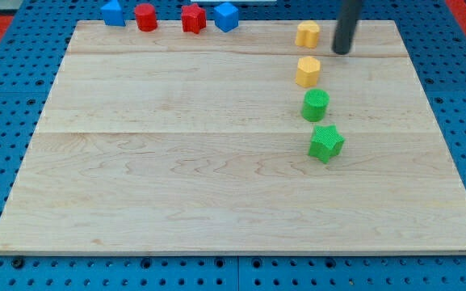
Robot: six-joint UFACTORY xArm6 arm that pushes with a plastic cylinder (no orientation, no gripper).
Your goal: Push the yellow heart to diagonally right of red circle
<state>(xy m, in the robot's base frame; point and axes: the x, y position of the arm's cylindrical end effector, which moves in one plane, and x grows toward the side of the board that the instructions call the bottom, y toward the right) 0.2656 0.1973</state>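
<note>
The yellow heart (308, 34) lies near the view's top, right of centre, on the wooden board (176, 186). The red circle (145, 16) stands at the view's top left, far to the left of the heart. My tip (343, 51) is just to the right of the yellow heart, a small gap apart from it and slightly lower in the view. A second yellow block (308, 71), roughly hexagonal, lies just below the heart.
A blue block (113, 12) sits left of the red circle. A red star (193, 18) and a blue cube (226, 16) sit to its right. A green circle (315, 105) and a green star (326, 142) lie below the yellow blocks.
</note>
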